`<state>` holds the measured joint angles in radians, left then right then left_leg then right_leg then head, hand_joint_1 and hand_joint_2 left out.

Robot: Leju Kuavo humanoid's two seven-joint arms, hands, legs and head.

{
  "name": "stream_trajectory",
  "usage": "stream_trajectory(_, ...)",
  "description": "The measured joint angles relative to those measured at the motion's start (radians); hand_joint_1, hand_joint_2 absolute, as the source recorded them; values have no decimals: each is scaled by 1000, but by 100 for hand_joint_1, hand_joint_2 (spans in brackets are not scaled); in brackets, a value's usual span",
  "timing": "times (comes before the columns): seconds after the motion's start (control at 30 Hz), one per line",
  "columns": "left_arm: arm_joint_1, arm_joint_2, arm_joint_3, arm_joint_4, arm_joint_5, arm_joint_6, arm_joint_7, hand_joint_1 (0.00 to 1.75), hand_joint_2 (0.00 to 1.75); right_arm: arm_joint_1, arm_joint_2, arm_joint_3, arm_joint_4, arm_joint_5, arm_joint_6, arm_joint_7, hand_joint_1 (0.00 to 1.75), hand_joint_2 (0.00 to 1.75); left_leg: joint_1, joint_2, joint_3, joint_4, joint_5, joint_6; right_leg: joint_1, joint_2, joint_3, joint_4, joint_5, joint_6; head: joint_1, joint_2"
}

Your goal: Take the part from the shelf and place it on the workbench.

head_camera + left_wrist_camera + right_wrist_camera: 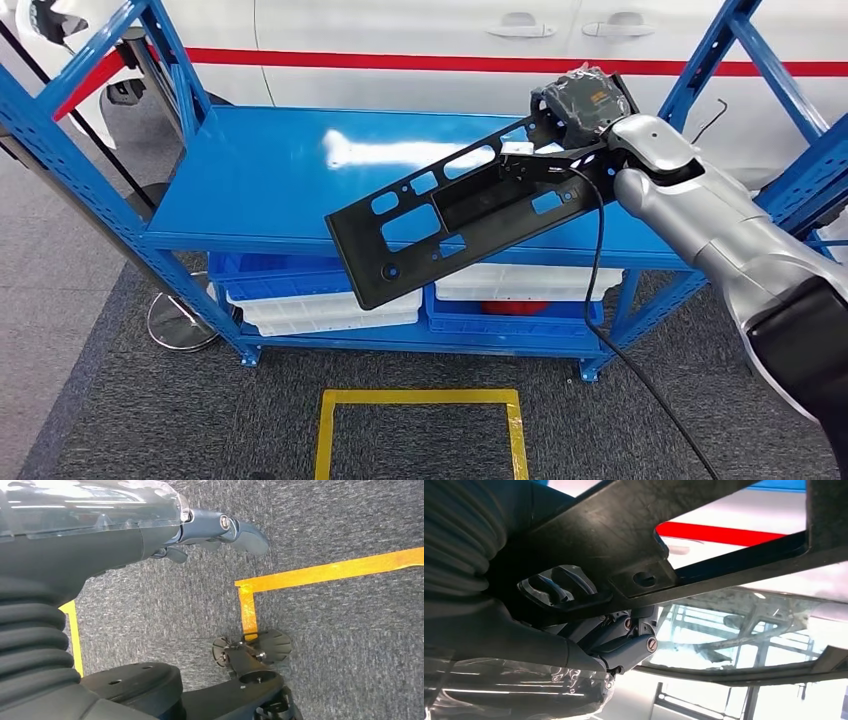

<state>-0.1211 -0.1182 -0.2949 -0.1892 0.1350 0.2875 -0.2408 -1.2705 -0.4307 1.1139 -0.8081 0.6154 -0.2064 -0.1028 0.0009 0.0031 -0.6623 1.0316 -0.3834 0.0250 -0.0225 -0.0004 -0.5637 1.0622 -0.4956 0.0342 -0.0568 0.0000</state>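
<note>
We've got the part (470, 215) gripped in our right hand (580, 110), lifted just above the shelf (250, 180) at frame centre. Left hand (220, 530) hangs empty, fingers loosely apart. Next we'd need to turn and find the worktop.

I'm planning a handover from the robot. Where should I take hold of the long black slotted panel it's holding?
Grip the free lower-left end of the black panel, coming from the robot's left. It is flat and slotted, tilts down that way, and the right robot hand occupies the other end.
</note>
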Motion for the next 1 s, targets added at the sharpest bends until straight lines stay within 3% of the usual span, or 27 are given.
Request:
stream_trajectory(0.07, 0, -1, 0, 0, 1, 0, 1, 0, 175, 0, 5, 0, 5, 1, -1, -1, 175, 175, -2, 0, -7, 1, 11, -11, 7, 1, 10, -26, 3, -9, 0, 0)
stream_trajectory(0.13, 1, -1, 0, 0, 1, 0, 0, 0, 175, 1, 12, 2, 11, 3, -1, -1, 175, 175, -2, -2, -15, 4, 12, -23, 4, -1, 0, -31, 15, -23, 0, 0)
stream_trajectory(0.17, 2, -1, 0, 0, 1, 0, -1, 0, 175, 0, 17, 3, 13, 4, -1, -2, 175, 175, -1, -3, -23, 21, -7, -29, 1, -2, -6, -33, 23, -31, 0, 0)
stream_trajectory(0.23, 3, 0, 0, 0, 1, 0, -3, 0, 175, -1, 25, 3, 18, 5, 0, -3, 175, 175, 4, -4, -59, 116, -89, -42, -1, -6, -24, -34, 39, -43, 0, 0)
stream_trajectory(0.3, 4, 0, 0, 0, 0, 0, -2, 0, 175, -1, 27, 4, 22, 4, 1, -6, 175, 175, 8, -3, -96, 248, -163, -52, 0, -7, -44, -33, 55, -46, 0, 0)
stream_trajectory(0.33, 4, 0, 0, 0, 0, 1, -2, 0, 175, -1, 27, 5, 25, 3, 2, -9, 175, 175, 9, -3, -98, 286, -173, -55, 0, -7, -54, -33, 62, -45, 0, 0)
stream_trajectory(0.37, 4, 0, 0, 0, 0, 1, 0, 0, 175, 0, 27, 6, 28, 1, 2, -12, 175, 175, 10, -3, -82, 284, -162, -55, 0, -7, -63, -33, 69, -43, 0, 0)
stream_trajectory(0.4, 4, 0, 0, 0, -1, 1, 2, 0, 175, 0, 27, 6, 30, -1, 2, -15, 175, 175, 10, -3, -47, 246, -140, -54, 0, -6, -71, -32, 76, -41, 0, 0)
stream_trajectory(0.47, 3, 0, 0, 0, -1, 3, 4, 0, 175, 0, 28, 6, 34, -4, 1, -20, 175, 175, 8, -4, 55, 102, -104, -44, 1, -5, -82, -31, 86, -34, 0, 0)
stream_trajectory(0.53, 2, 0, 0, 0, -1, 4, 4, 0, 175, 0, 29, 6, 38, -5, -1, -23, 175, 175, 3, -6, 115, 5, -100, -31, 1, -5, -86, -33, 97, -22, 0, 0)
stream_trajectory(0.63, 4, 0, 0, 0, -1, 8, 4, 0, 175, 1, 33, 7, 46, -5, -3, -23, 175, 175, -1, -4, 116, -20, -87, -11, -2, -5, -89, -39, 111, -2, 0, 0)
stream_trajectory(0.67, 3, 0, 0, 0, -1, 8, 3, 0, 175, 1, 34, 7, 48, -5, -4, -24, 175, 175, 1, -3, 113, -26, -76, -1, -2, -4, -94, -30, 97, 2, 0, 0)
stream_trajectory(0.73, 2, -1, 0, 0, -2, 9, 2, 0, 175, 1, 34, 7, 53, -7, -7, -25, 175, 175, 4, 0, 100, -36, -56, 13, -2, -2, -124, 48, 28, 4, 0, 0)
stream_trajectory(0.8, 3, -2, 0, 0, -2, 9, 1, 0, 175, 4, 33, 7, 59, -8, -11, -25, 175, 175, 1, 0, 80, -35, -42, 18, -1, -1, -167, 177, -50, 7, 0, 0)
stream_trajectory(0.83, 4, -2, 0, 0, -3, 9, 1, 0, 175, 7, 33, 7, 62, -9, -12, -26, 175, 175, 0, -1, 70, -33, -35, 18, -1, -1, -177, 221, -65, 8, 0, 0)
stream_trajectory(0.87, 5, -2, 0, 0, -3, 9, 1, 0, 175, 11, 33, 8, 65, -9, -12, -27, 175, 175, 0, -1, 60, -30, -30, 17, -1, -1, -171, 233, -60, 9, 0, 0)
stream_trajectory(0.9, 5, -2, 0, 0, -4, 10, 1, 0, 175, 13, 33, 8, 67, -10, -12, -29, 175, 175, -1, -1, 51, -25, -26, 16, -1, -1, -144, 204, -38, 9, 0, 0)
stream_trajectory(0.93, 5, -3, 0, 0, -5, 10, 1, 0, 175, 15, 32, 7, 68, -11, -13, -30, 175, 175, -1, 0, 42, -19, -24, 14, -2, -1, -100, 142, -12, 8, 0, 0)
stream_trajectory(1.0, 4, -5, 0, 0, -8, 10, 1, 0, 175, 16, 30, 7, 69, -13, -16, -33, 175, 175, -3, 0, 26, -7, -19, 7, 2, -1, -20, 17, 13, 1, 0, 0)
